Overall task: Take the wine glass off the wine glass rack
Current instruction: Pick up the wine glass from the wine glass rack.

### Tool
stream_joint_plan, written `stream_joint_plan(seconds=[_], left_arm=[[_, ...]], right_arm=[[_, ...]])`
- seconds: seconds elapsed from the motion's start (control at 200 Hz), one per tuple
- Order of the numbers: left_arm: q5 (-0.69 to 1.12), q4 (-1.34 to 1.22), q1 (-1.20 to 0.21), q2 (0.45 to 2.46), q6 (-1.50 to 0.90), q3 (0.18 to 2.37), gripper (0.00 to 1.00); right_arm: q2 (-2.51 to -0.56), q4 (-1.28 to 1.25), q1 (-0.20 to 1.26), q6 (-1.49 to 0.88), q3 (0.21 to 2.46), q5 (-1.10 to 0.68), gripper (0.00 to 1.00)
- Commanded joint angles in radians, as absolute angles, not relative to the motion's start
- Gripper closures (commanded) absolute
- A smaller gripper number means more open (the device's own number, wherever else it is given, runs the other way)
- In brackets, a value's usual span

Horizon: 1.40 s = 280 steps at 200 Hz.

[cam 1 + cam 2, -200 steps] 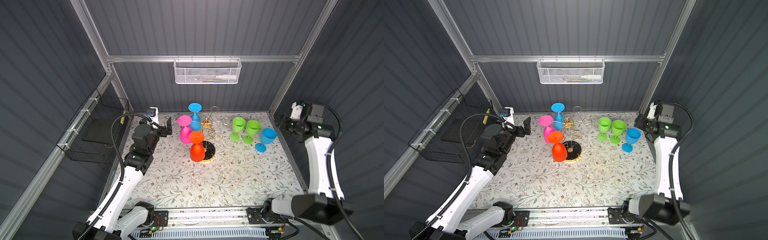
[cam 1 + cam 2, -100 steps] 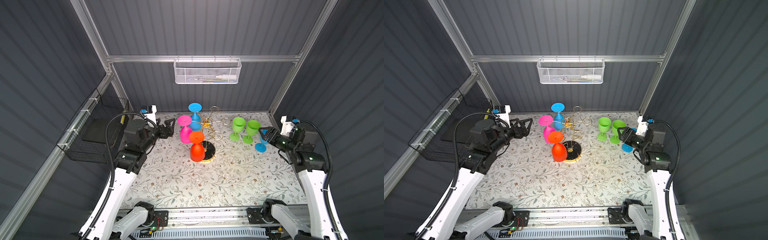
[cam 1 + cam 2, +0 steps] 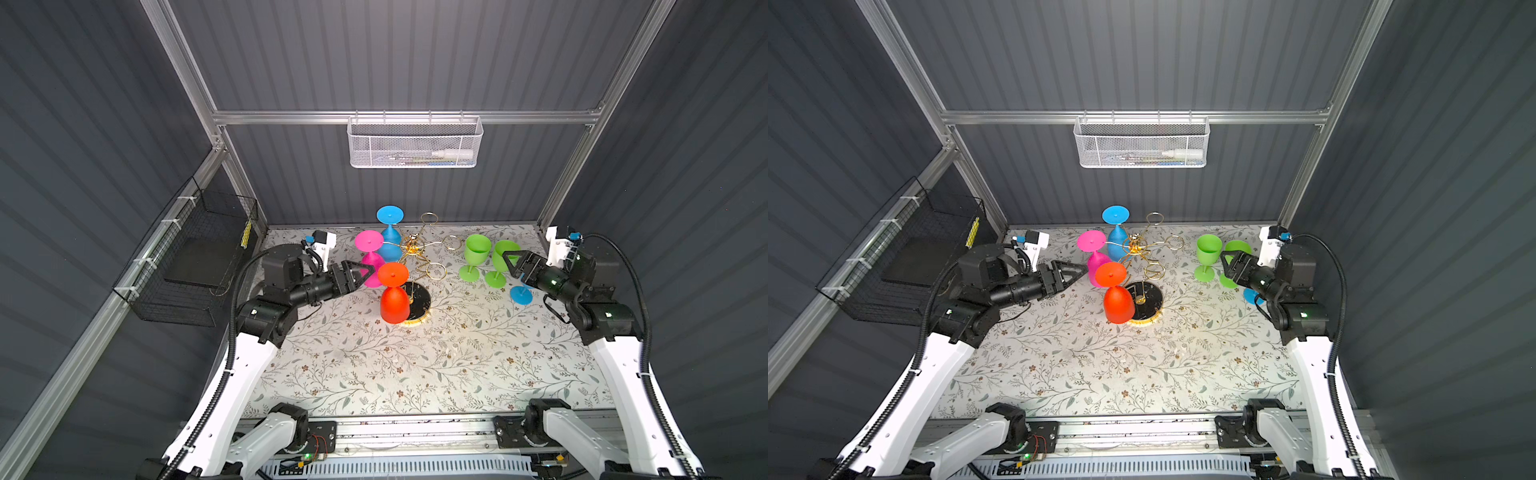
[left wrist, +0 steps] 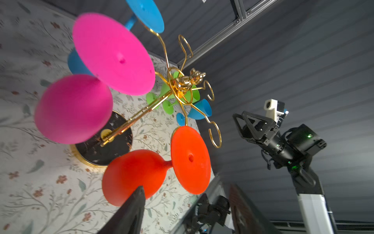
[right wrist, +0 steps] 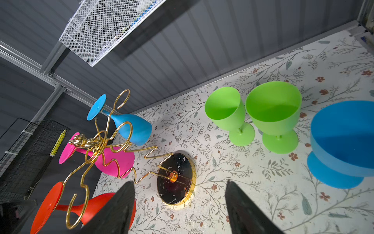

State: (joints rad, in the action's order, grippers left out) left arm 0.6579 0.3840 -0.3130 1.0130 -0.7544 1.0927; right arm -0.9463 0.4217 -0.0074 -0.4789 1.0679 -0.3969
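The wine glass rack [image 3: 411, 247] stood in the middle of the flowery surface [image 3: 415, 365]. Three glasses hung on it (feet up, bowls down): an orange wine glass [image 3: 393, 306], a pink wine glass [image 3: 369, 241] and a blue wine glass [image 3: 390, 216]. The left pincer [image 3: 368, 272] was spread with nothing in it, its tips just beside the pink one. The right pincer [image 3: 510, 262] was spread too, near two green glasses [image 3: 476, 251]. Any writing on the yellow tag [image 3: 247, 233] was too small to read.
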Motion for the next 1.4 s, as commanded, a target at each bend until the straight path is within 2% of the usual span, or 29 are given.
stream_joint_plan(seconds=[0.0,0.195,0.54,0.715,1.396], left_arm=[[0.764,0.286,-0.31,1.009,-0.861,1.06,0.34],[0.771,0.105,-0.317,1.003,-0.969,0.967,0.38],[0.734,0.019,-0.414,1.073,-0.984,0.983,0.42],[0.717,0.044,-0.455,1.096,-0.973,0.988,0.46],[0.683,0.14,-0.455,1.09,-0.911,1.015,0.64]], right_arm=[[-0.918,0.394,0.0,-0.491,1.058,-0.41,0.27],[-0.901,0.355,0.004,-0.513,1.036,-0.429,0.26],[-0.887,0.317,0.012,-0.526,1.014,-0.447,0.19],[-0.876,0.32,0.012,-0.525,1.014,-0.437,0.18],[-0.875,0.31,0.013,-0.533,0.997,-0.439,0.17]])
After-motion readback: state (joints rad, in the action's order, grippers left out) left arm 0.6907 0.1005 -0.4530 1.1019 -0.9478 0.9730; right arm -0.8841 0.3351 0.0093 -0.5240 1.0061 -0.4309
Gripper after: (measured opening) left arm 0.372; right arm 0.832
